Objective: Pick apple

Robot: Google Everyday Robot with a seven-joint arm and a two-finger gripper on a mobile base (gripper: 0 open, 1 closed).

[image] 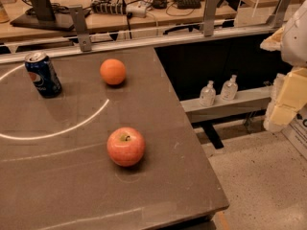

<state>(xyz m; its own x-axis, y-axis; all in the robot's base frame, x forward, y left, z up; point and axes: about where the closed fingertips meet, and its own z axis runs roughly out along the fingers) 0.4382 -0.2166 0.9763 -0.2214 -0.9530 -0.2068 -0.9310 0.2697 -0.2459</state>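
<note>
The apple (pixel 125 146) is round and red-pink with a short brown stem. It sits on the brown table (pixel 57 186) near its front right part. The gripper (pixel 286 99) shows as pale yellowish and white parts at the far right edge of the view. It is off the table, over the floor, well to the right of the apple and touching nothing.
A plain orange (pixel 112 72) sits further back on the table. A blue soda can (pixel 43 74) stands at the back left. Two small clear bottles (pixel 218 91) stand on a low ledge right of the table. A metal rail (pixel 144 40) runs behind the table.
</note>
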